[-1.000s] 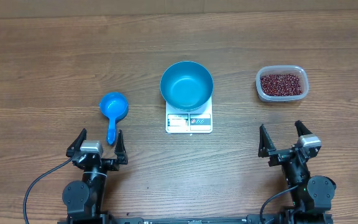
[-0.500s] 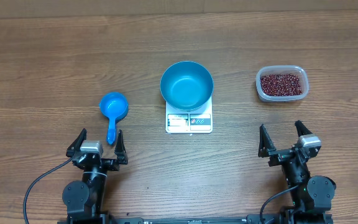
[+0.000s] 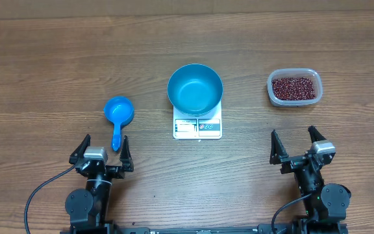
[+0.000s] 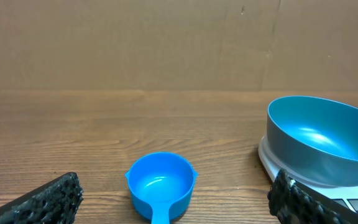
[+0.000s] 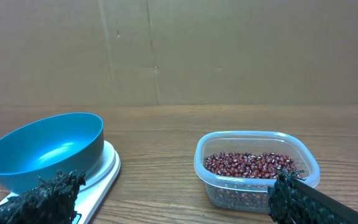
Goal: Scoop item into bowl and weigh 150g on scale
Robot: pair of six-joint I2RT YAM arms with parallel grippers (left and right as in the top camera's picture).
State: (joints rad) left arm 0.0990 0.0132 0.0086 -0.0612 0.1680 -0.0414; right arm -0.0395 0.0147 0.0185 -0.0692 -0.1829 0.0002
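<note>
Compared against earlier overhead views: found no change. Checked left gripper [image 3: 105, 139], right gripper [image 3: 292, 131], bowl [image 3: 195, 88], scale [image 3: 197, 128], beans [image 3: 294, 88], scoop [image 3: 117, 114]. Saw no displacement, no tilt, no new contact, no difference in jaw spread. Could not compare wrist views, lacking earlier counterparts.

Teal bowl [image 3: 195, 89] upright on white scale [image 3: 197, 127]; red-brown beans [image 3: 294, 88] well right.

Wooden table [image 3: 44, 58] carries blue scoop [image 3: 118, 112], white scale [image 3: 197, 128], clear tub [image 3: 294, 104], well apart.
</note>
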